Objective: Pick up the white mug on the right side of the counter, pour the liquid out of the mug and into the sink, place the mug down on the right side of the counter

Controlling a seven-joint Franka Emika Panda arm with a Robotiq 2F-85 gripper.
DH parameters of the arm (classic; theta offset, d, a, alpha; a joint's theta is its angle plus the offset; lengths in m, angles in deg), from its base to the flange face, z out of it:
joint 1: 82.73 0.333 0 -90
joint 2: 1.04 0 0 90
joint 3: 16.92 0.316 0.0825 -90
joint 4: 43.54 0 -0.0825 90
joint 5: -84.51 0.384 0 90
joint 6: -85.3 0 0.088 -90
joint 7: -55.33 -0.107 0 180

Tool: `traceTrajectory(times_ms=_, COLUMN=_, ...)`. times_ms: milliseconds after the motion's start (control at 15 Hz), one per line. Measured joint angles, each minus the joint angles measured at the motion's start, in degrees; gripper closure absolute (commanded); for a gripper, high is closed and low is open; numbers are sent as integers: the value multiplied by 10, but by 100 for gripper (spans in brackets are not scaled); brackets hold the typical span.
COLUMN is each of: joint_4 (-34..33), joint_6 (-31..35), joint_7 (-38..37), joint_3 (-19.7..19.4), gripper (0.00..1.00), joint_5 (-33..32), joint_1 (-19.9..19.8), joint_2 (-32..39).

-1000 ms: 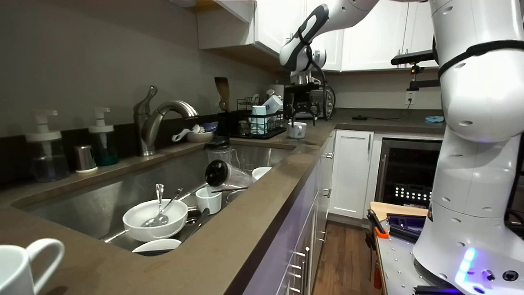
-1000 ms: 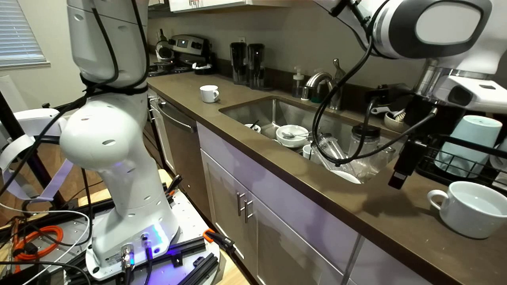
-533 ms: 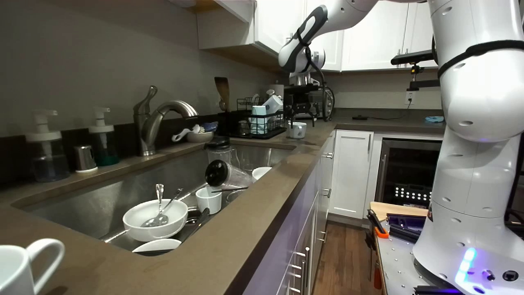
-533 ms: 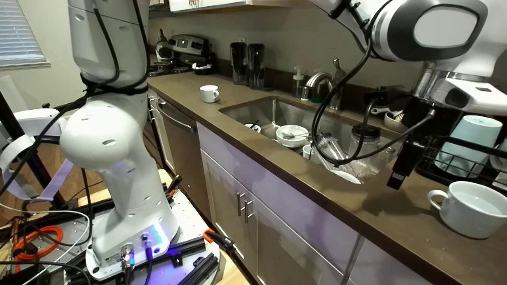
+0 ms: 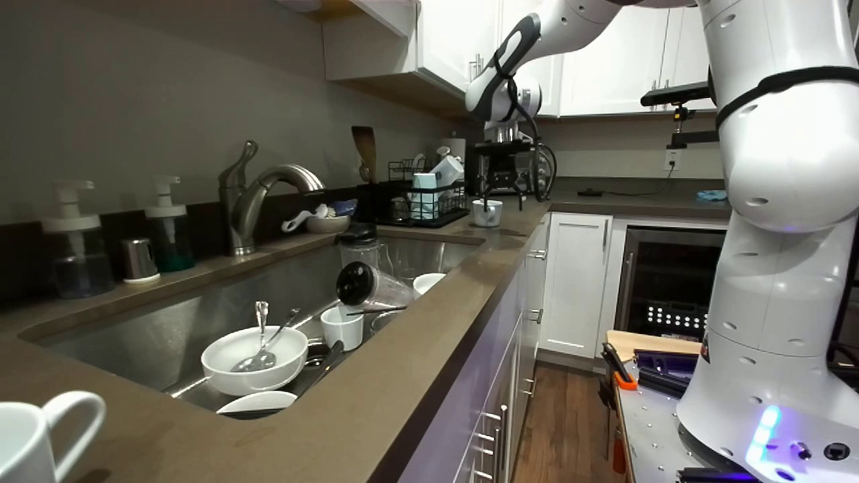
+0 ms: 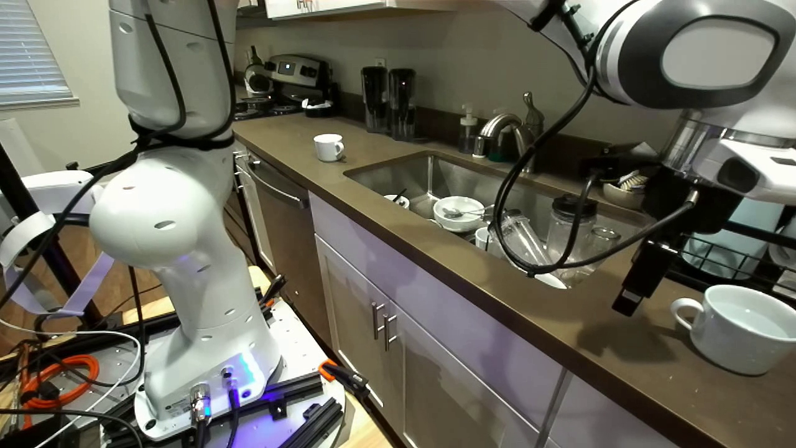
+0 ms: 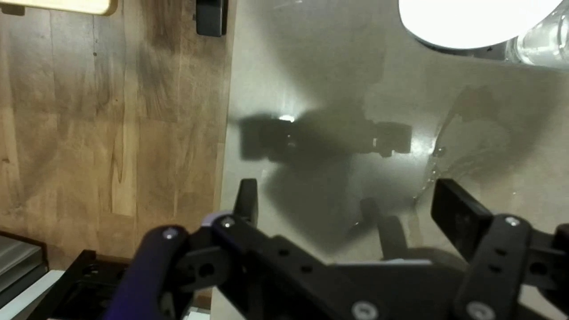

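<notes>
Two fingers [image 7: 460, 218], spread wide above the bench [image 5: 423, 322], and in an exterior view one hangs near the mug [image 6: 740, 336]! That mug stands upright right of the one sink [image 5: 168, 335], between the rack [image 6: 768, 235] and the front edge. A second mug [image 6: 326, 149] sits left of the sink; two soap bottles [image 5: 80, 265] line the back edge.

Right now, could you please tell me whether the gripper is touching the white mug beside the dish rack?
Apart: in an exterior view, a strip of counter shows between the gripper and the white mug.
</notes>
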Motion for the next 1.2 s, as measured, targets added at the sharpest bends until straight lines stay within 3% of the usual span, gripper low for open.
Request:
traceTrajectory(times_ms=400, joint_4=0, joint_6=0, joint_7=48, joint_3=0, gripper=0, joint_5=34, joint_1=-9, joint_2=13)
traceTrajectory(times_ms=1200, joint_4=-4, joint_6=20, joint_7=113, joint_3=14, gripper=0, joint_5=34, joint_1=-8, joint_2=38)
